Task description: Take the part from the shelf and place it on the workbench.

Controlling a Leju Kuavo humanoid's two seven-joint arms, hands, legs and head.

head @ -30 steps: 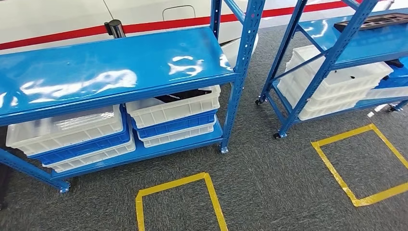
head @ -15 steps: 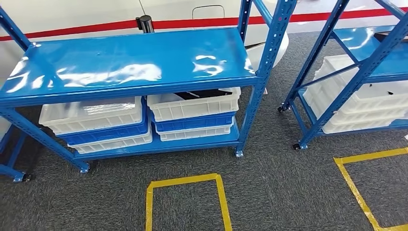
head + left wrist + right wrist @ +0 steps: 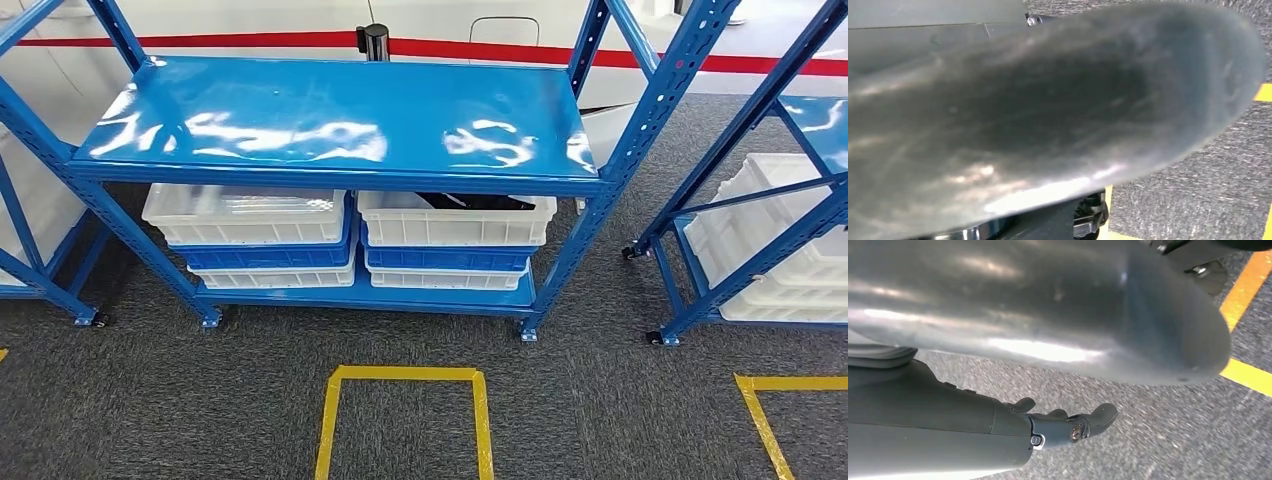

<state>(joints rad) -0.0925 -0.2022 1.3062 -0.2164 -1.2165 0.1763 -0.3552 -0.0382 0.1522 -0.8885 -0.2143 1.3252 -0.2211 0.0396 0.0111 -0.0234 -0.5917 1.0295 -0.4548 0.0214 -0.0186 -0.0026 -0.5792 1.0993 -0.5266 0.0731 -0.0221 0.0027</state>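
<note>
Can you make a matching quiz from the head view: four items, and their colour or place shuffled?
Column A:
1. top shelf board
2. tape square
3. stripe on the wall
4. crate holding a dark item

Column B:
a. red
b. white, on the lower shelf's right stack
c. glossy blue
d. yellow, on the grey carpet

Pairs: 1-c, 2-d, 3-a, 4-b
</note>
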